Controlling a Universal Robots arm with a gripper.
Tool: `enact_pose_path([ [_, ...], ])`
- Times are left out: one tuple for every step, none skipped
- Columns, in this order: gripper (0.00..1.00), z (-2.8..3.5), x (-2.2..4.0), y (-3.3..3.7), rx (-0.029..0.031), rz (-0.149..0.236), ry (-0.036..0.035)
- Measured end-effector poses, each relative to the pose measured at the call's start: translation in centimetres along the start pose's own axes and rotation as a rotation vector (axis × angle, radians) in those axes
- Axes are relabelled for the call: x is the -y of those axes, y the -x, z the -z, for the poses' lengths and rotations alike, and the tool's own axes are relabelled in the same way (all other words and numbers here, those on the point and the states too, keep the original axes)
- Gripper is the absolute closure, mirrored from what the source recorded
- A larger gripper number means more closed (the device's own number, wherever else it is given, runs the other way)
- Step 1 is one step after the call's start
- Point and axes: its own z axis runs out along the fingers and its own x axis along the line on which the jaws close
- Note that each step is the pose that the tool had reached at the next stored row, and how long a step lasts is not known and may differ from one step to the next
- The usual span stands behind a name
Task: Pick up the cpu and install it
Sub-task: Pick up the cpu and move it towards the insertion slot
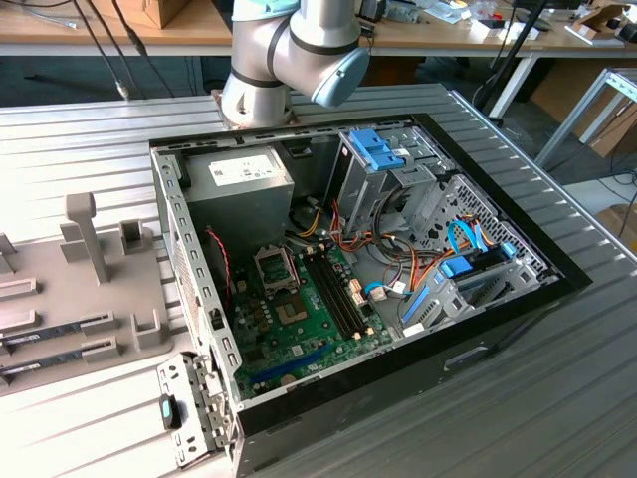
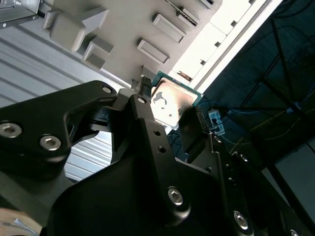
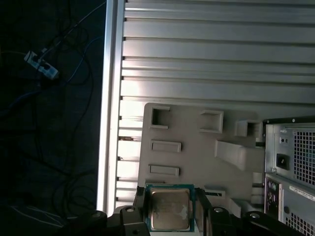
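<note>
Your pincer [image 3: 170, 204] is clamped on the cpu [image 3: 170, 212] by 2 opposite green edges. It's light, stiff, probably fragile underneath, so go gentle.

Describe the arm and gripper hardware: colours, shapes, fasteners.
Arm: silver-grey tubular links, rounded joint housings, a pale blue end cap. Gripper: matte black, angular linkage plates fastened with silver screw heads, with a few small bare holes. The jaws are slim and black.
</note>
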Motion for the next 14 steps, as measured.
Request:
enact_pose_path([
  [0.53,0.12,-0.01,0.00,-0.0002,0.000,-0.0001],
  [0.53,0.21,-0.01,0.00,-0.0001,0.000,-0.0001],
  [0.53,0.38,-0.02,-0.01,0.0000,0.000,0.0000],
  [0.53,0.50,-0.02,-0.01,0.0000,0.000,0.0000],
  [0.53,0.59,-0.03,-0.01,0.0000,0.000,0.0000],
  [0.53,0.70,-0.03,-0.01,-0.0001,0.000,-0.0001],
  [0.53,0.79,-0.04,-0.01,-0.0001,0.000,-0.0001],
  [0.53,0.92,-0.04,-0.01,0.0000,0.000,0.0000],
  [0.53,1.02,-0.04,-0.02,-0.0001,0.000,0.0000],
  [0.53,1.06,-0.05,-0.02,0.0000,0.000,0.0000],
  [0.53,1.06,-0.05,-0.01,0.0000,0.000,0.0000],
  [0.53,1.06,-0.05,-0.01,0.0000,0.000,0.0000],
  [0.53,1.07,-0.05,-0.01,-0.0001,0.000,0.0000],
  [0.53,1.07,-0.05,-0.01,-0.0001,0.000,-0.0001],
])
